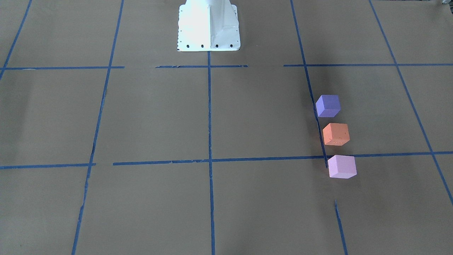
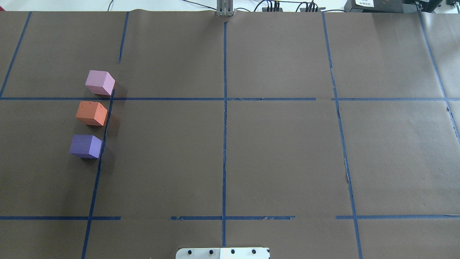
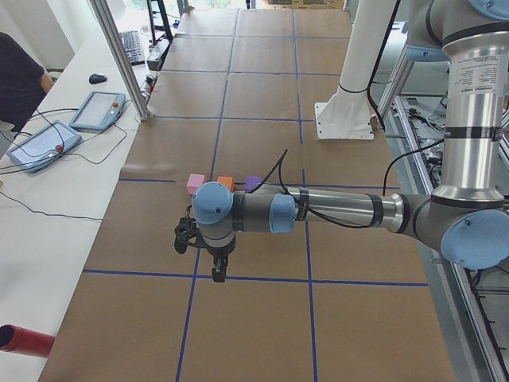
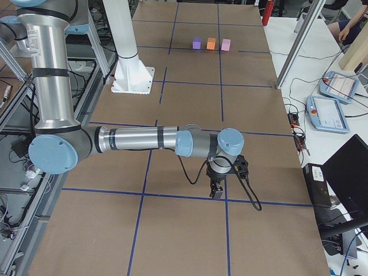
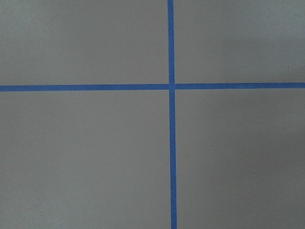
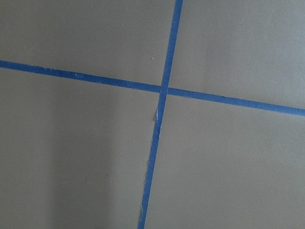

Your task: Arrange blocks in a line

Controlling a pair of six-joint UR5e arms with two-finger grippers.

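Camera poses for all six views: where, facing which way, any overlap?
Front: across the table, facing the robot, steeply down; base at top.
Overhead: behind robot, looking forward and down; base edge at bottom.
Left side: table's left end, looking along it; left arm near.
Right side: opposite end; right arm near.
Left wrist: straight down on tape cross; no fingers.
Right wrist: same, cross skewed.
Shared: front and overhead show purple block, orange block, pink block, mirrored.

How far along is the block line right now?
Looks done: the purple block, orange block and pink block sit in a straight row beside a blue tape line, with small gaps between them. In hand: nothing; the left hand and right hand hang over the table away from the row. Left: nothing obvious.
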